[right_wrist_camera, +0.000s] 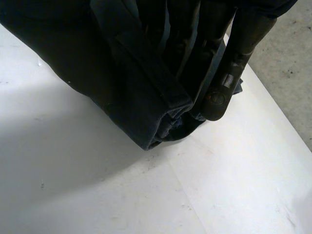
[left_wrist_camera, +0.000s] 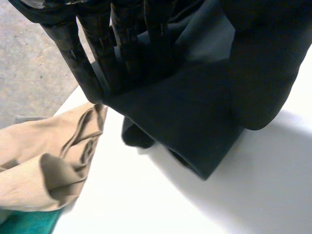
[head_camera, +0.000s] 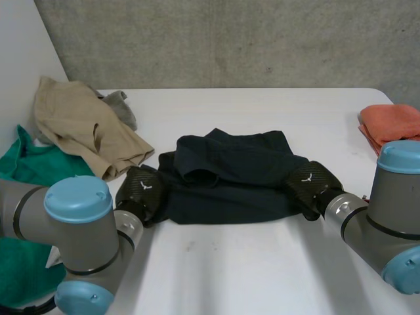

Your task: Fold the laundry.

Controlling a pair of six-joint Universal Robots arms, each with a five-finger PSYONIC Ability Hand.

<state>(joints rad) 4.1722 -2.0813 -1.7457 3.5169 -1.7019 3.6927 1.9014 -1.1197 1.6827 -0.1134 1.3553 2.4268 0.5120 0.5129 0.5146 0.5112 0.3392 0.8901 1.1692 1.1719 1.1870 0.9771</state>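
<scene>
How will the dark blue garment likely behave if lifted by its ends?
Probably floppy: the dark blue garment lies in soft folds, so its middle would likely sag. It lies limp on the table, held by the left robot hand. Likely light: its layers look thin.

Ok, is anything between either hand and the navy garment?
Nothing visible. The left hand grips the navy garment at its left end, the right hand at its right end. The tan garment lies beside the left hand, not between.

Left robot hand [head_camera: 141, 190] pinching cloth [head_camera: 230, 177]; right robot hand [head_camera: 310, 184] likewise
</scene>
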